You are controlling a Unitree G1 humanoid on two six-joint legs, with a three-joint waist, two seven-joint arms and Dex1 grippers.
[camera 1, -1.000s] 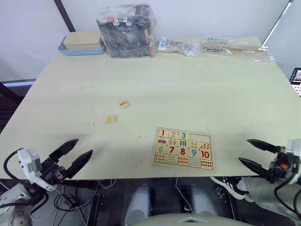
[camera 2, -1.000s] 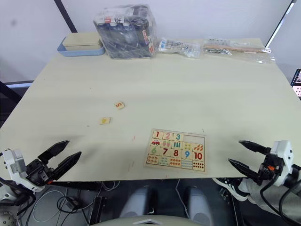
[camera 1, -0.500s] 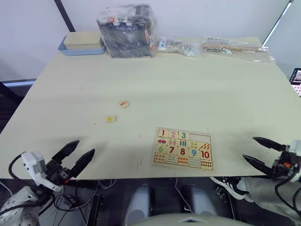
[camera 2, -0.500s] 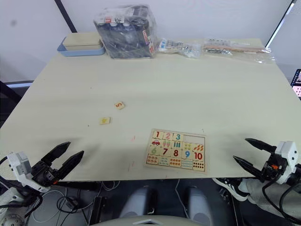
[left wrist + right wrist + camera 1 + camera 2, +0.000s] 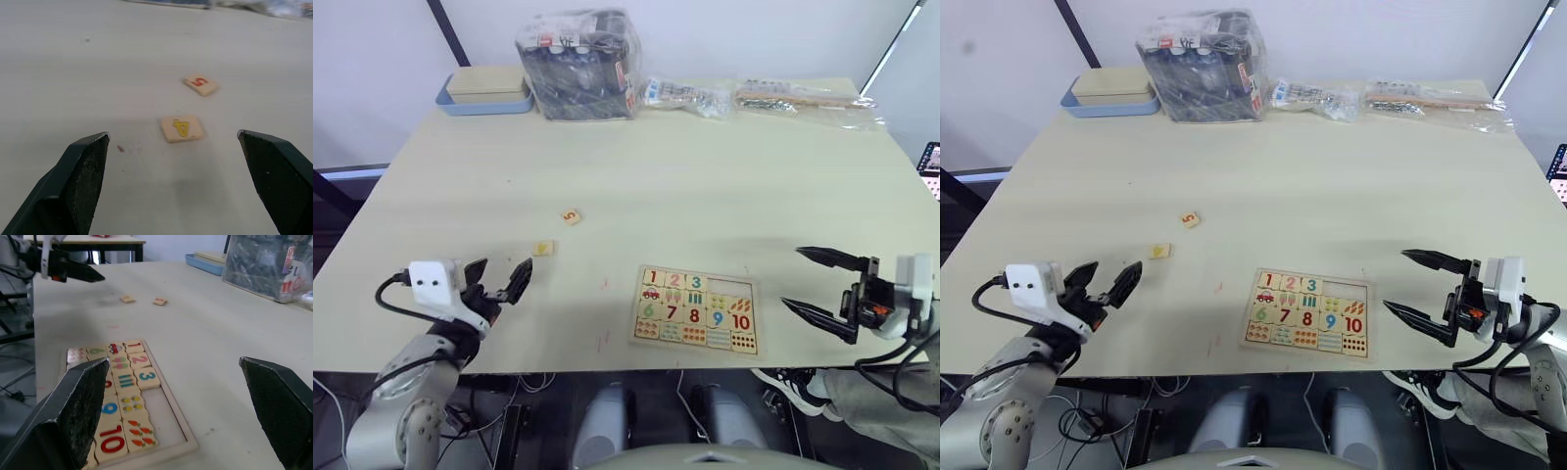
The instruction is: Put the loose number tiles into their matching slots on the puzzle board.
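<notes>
Lying flat near front edge of bench [image 5: 724,176]: puzzle board [image 5: 695,309], right of centre. Top row held 1, 2, 3, then two empty slots [image 5: 728,288] at right end. Lower rows filled, 6 to 10 plus counting pictures.

Two loose number tiles on bench left of board, well apart from it. Tile with yellow 4 [image 5: 182,128] nearer front; tile with red 5 [image 5: 200,84] just beyond it, slightly toward board. Both flat, digit up, not touching each other.

Left gripper [image 5: 499,279] hovered over front left of bench, fingers spread wide, nothing between them, pointed toward 4 tile, which sat just ahead and apart from fingertips. Seen from left wrist view with 4 tile centred between the two fingers.

Right gripper [image 5: 813,284] hovered just right of board, fingers spread wide, empty, tips pointed toward board's right edge, not touching.

Back of bench: blue tray [image 5: 481,101] with beige box [image 5: 487,83] at left corner, clear plastic bag of dark items [image 5: 578,64] beside it, smaller clear packets [image 5: 690,96] and long clear pack [image 5: 803,98] along back edge toward right.

No contact between grippers and bench surface.
</notes>
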